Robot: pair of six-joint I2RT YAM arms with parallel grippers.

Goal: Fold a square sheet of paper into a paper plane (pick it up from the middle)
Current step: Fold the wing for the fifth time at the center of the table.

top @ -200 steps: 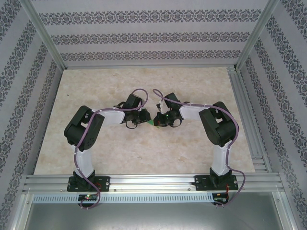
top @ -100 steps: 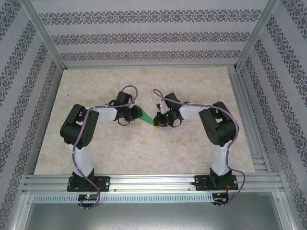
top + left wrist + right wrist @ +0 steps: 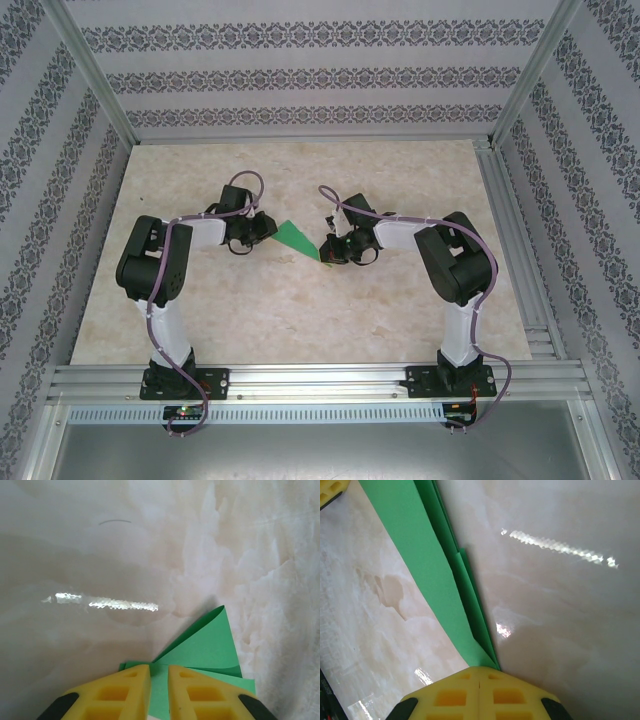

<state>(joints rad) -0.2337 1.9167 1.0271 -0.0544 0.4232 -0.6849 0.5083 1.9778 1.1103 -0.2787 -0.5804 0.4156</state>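
1. Only one end of the paper plane (image 3: 297, 240) is gripped, and it lies between the arms on the table (image 3: 400, 180).
2. Its wide end is not pinched by the left gripper (image 3: 267, 228), whose fingers (image 3: 200, 695) are partly open.
3. Its pointed tip is clamped by the right gripper (image 3: 323, 254), probably so the folded layers are kept taut and aligned.

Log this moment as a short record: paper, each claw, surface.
paper: green paper, folded in layers, wide toward the left arm and tapering toward the right
left: left claw partly open at the paper's wide end, a flap curling up beyond its fingers
right: right claw shut on the narrow tip
span: paper lying between both claws, held only by the right
surface: pale marbled table
height over table: next to none
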